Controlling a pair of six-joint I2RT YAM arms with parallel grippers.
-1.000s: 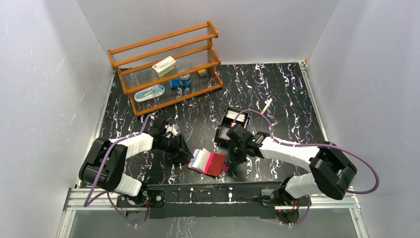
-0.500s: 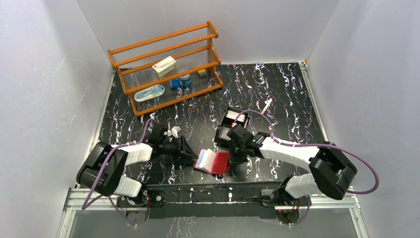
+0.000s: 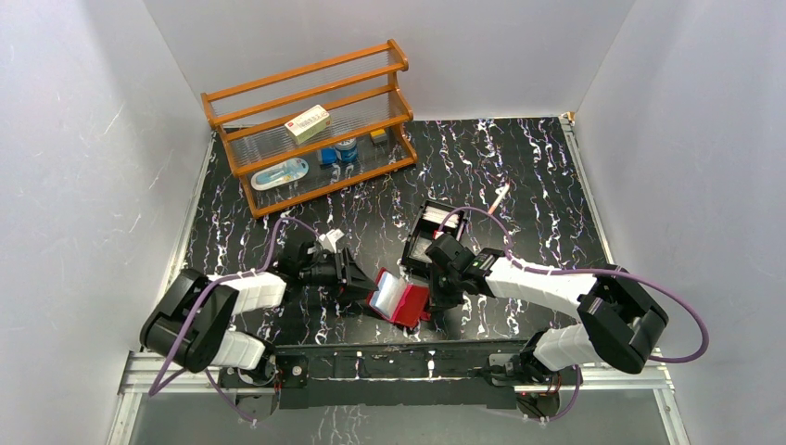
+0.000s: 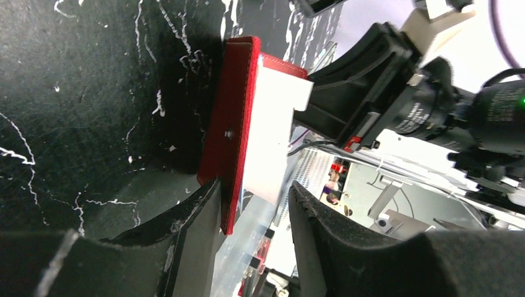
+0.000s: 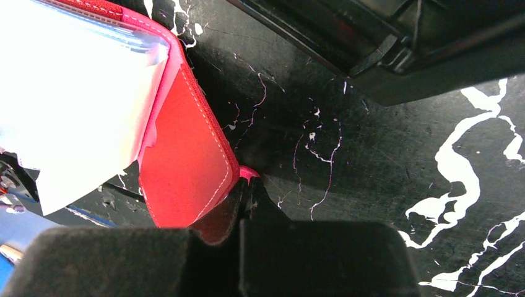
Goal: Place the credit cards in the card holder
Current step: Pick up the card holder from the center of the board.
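The red card holder [image 3: 404, 304] lies half open near the table's front edge, its left flap raised steeply. My left gripper [image 3: 360, 282] is at that flap. In the left wrist view the red flap [image 4: 232, 124] rests against one finger [image 4: 198, 216] of the left gripper [image 4: 254, 192], whose jaws stand apart around it. A white panel [image 4: 272, 124] sits inside the holder; whether it is one of the credit cards or a sleeve I cannot tell. My right gripper [image 3: 433, 295] is shut on the holder's pink snap tab [image 5: 248, 172], beside the red cover [image 5: 186, 167].
A black two-compartment tray [image 3: 428, 228] with white contents stands just behind the right gripper; its wall [image 5: 396, 55] shows in the right wrist view. A wooden rack [image 3: 310, 125] at the back left carries a cream box [image 3: 307, 122]. A small white stick [image 3: 500, 197] lies farther right.
The left gripper has moved right and its jaws have narrowed a little. The card holder's left flap has risen from nearly flat to steeply tilted. The right gripper has stayed put.
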